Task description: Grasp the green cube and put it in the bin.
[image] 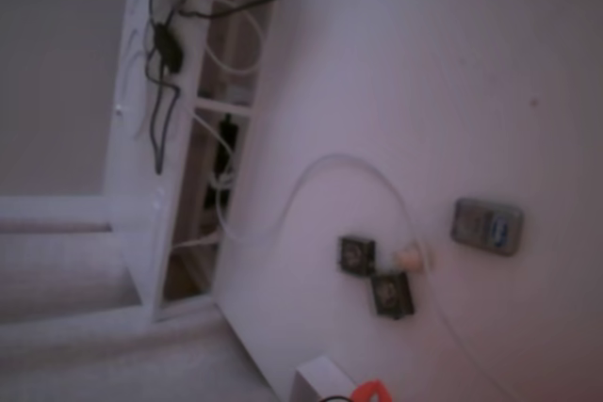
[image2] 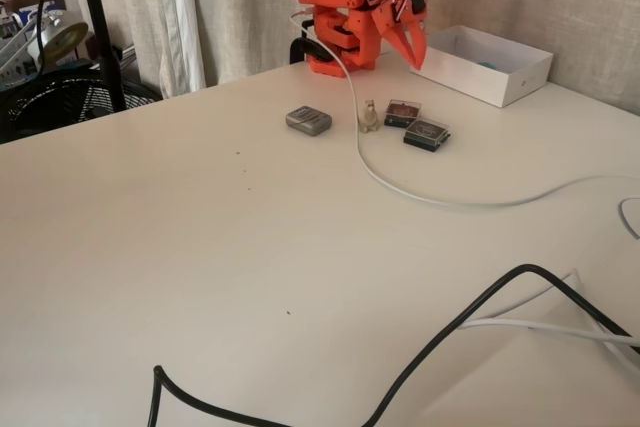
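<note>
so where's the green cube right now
In a fixed view a small teal patch, likely the green cube, shows inside the white bin at the table's far right, just right of the orange arm's fingers.

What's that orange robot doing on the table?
The orange arm is folded up at the back of the white table, with its fingers pointing down and holding nothing. Next to it sits a white bin with something teal showing inside, probably the green cube. Two dark square pieces, a tiny beige figure and a grey box lie untouched in front.
</note>
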{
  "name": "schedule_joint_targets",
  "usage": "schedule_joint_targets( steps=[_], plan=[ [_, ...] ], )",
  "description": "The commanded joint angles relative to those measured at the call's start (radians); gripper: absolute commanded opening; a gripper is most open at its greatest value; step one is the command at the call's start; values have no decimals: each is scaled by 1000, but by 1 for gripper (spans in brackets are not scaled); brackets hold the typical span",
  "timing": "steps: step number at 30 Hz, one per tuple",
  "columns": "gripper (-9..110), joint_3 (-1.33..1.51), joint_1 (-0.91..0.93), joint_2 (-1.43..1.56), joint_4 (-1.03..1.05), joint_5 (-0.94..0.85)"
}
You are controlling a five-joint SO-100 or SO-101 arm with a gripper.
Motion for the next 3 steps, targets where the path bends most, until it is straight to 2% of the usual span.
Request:
schedule_joint_targets(
  steps=[1, 3],
  plan=[
    [-8, -5, 0, 8, 2, 5],
    [-8, -5, 0, 8, 2, 5]
  ],
)
